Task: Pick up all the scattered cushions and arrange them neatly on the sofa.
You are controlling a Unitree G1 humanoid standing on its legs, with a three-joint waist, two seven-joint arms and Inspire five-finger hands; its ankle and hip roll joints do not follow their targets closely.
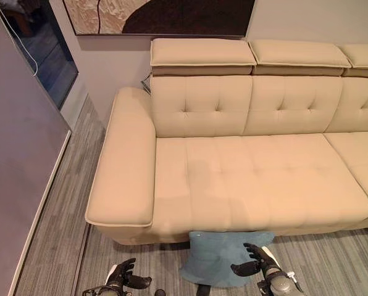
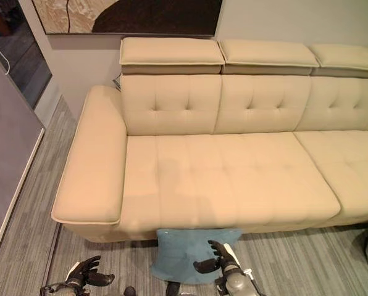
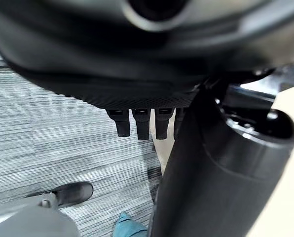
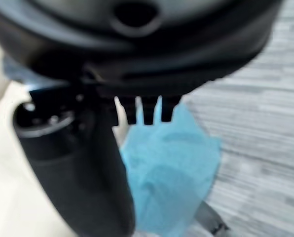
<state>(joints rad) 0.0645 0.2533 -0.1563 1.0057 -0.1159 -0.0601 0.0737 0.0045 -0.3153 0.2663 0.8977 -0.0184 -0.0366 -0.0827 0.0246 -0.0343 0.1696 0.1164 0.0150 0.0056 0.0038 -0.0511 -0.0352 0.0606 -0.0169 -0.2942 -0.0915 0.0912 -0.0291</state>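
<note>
Cushion point(image 1: 218, 259), blue, is lying on the floor point(image 1: 54, 246) against the sofa point(image 1: 233, 179) front; right hand point(image 1: 258, 262) and left hand point(image 1: 123, 276) are hovering, fingers spread.

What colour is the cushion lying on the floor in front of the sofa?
The cushion is plain blue with a teal tint; the left eye view shows it best.

The sofa point(image 1: 246, 179) runs past the picture's right edge, its far seats cut off. The blue cushion's point(image 1: 224, 256) upper edge is visible against the sofa's front. Above the sofa, a wall painting point(image 1: 165, 15) is cropped.
</note>
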